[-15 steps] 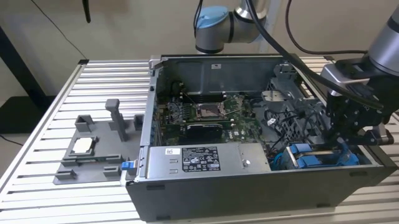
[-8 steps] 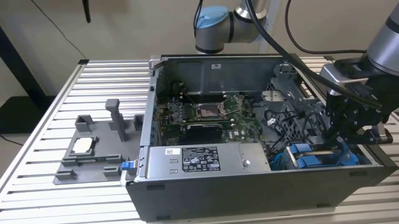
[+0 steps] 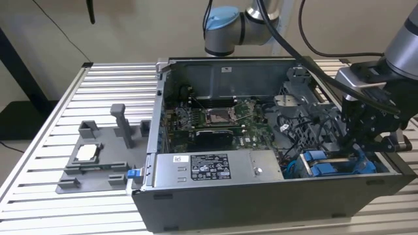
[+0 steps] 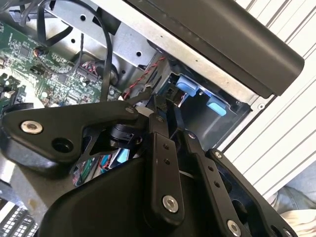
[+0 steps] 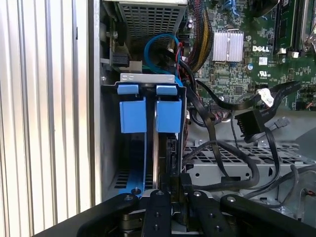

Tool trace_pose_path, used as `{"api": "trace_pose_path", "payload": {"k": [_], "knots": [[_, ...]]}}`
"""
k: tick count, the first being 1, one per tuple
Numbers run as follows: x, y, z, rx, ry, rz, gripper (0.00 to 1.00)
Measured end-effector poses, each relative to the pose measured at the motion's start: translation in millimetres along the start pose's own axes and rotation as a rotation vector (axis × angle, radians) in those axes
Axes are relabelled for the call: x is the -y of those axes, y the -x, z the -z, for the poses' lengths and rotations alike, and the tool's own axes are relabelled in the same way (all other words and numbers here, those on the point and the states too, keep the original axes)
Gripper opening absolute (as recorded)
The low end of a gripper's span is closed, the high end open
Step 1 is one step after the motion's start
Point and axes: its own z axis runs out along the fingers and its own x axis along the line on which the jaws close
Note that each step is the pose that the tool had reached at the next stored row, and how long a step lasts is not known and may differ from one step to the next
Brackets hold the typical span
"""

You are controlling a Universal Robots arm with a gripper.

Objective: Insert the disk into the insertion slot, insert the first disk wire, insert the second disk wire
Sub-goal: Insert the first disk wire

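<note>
First wrist view showed the disk (image 5: 169, 118) standing edge-on inside the insertion slot (image 5: 105, 143). Its blue carrier tabs were at the end away from the gripper (image 5: 176, 183), and black cables (image 5: 217, 148) crowded just beside it. The gripper sat close against the disk's dark edge, but whether it was clenched on that edge or released could not be told. In the exterior view the gripper (image 3: 359, 147) hung low in the computer case (image 3: 261, 205), at the near corner on the exterior view's right, beyond the power-supply box (image 3: 209, 169).

The disk probably handled as a dense, rigid block, heavy for its size and sensitive to knocks, while its plastic carrier would flex at the tabs. The safest hold looked to be across the carrier's long side rails, clear of the label. It would need to be kept square so it did not bind in the close-fitting bay.
</note>
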Motion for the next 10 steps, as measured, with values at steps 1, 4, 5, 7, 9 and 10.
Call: {"api": "trace_pose_path", "payload": {"k": [1,4,5,7,9,10], "knots": [[0.0,0.0,-0.2,-0.0002,0.0000,0.000,0.19],[0.0,-0.2,-1.4,0.0006,-0.0014,0.000,0.19],[0.0,-0.1,-1.5,0.0002,-0.0016,0.000,0.19],[-0.1,-0.1,-2.0,0.0000,-0.0024,0.000,0.19],[-0.1,-0.3,-3.4,0.0001,-0.0030,0.000,0.19],[-0.2,-0.4,-4.6,-0.0001,-0.0034,0.000,0.19]]}}
